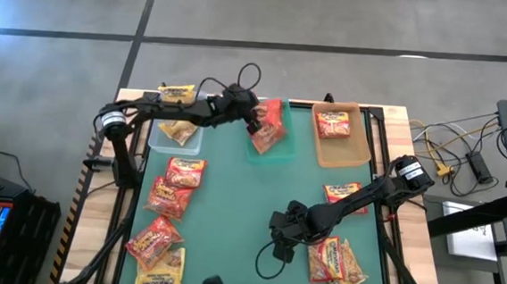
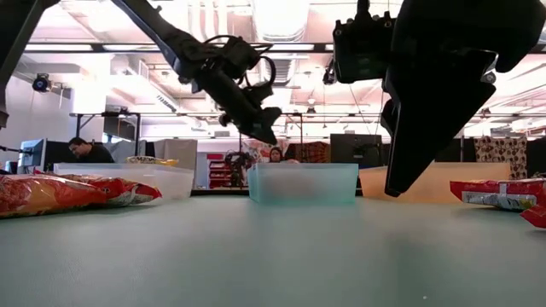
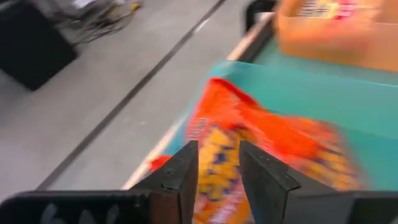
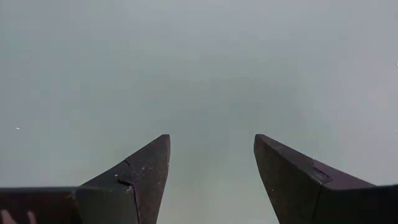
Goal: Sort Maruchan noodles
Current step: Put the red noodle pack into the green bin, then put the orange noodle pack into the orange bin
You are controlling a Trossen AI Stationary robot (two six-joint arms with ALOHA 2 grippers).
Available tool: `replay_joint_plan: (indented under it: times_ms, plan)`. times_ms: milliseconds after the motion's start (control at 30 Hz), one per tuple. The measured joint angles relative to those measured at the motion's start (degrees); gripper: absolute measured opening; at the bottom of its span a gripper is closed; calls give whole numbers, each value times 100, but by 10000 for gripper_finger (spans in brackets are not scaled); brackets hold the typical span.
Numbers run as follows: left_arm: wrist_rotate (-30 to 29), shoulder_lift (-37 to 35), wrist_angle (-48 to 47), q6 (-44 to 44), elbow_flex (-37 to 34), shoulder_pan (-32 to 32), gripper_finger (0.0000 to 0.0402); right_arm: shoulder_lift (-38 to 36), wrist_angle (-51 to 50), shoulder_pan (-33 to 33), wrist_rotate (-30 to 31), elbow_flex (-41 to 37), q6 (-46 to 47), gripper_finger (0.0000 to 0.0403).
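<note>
My left gripper (image 1: 257, 117) (image 3: 219, 168) hovers over the teal tray (image 1: 275, 151) at the table's far side, its fingers narrowly open. An orange-red Maruchan packet (image 1: 270, 125) (image 3: 261, 143) lies in that tray just beyond the fingertips; in the low view the left gripper (image 2: 260, 128) hangs above the tray (image 2: 303, 183) with nothing in it. My right gripper (image 1: 280, 242) (image 4: 211, 149) is open over bare green mat near the table's near edge, with two packets (image 1: 335, 260) to its right. Several more packets (image 1: 171, 199) lie flat on the mat's left side.
A clear tray (image 1: 160, 140) left of the teal one holds a yellow packet (image 1: 179, 133); a tan tray (image 1: 342, 153) on the right holds an orange-red one (image 1: 333, 123). Another yellow packet (image 1: 176, 94) lies at the far edge. One packet (image 1: 344, 193) sits under my right arm.
</note>
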Motion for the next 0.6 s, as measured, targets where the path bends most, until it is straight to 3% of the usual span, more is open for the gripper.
replay_joint_plan:
  times_ms: [333,600]
  plan:
    - [-68,-245,-886,-40,429,-273,115,2,-110,2,-8,8,161,224]
    - [-67,-1467,-930,-440,-672,-1054,115,-38,-407,185,-182,40,872,224]
